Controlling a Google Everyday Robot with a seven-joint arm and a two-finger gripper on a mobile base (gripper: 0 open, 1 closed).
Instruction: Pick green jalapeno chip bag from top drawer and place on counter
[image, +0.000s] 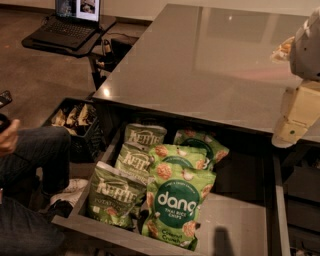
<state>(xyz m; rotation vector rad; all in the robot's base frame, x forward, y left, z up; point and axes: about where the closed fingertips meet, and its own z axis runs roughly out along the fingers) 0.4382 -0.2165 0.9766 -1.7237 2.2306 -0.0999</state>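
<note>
The top drawer (240, 220) stands pulled open below the counter (210, 60). Three olive-green Kettle jalapeno chip bags lie in its left part: one at the front (114, 192), one in the middle (132, 160) and one at the back (145, 134). Three brighter green dang bags (176, 202) overlap them to the right. My gripper (286, 136) hangs at the right edge of the view, above the counter's front right edge. It is well to the right of the bags, apart from them, and holds nothing that I can see.
A person (30, 155) sits at the left, close to the drawer's front left corner. A black crate (75, 117) with items stands on the floor beside the drawer. A small black table with a laptop (70, 27) is at the back left.
</note>
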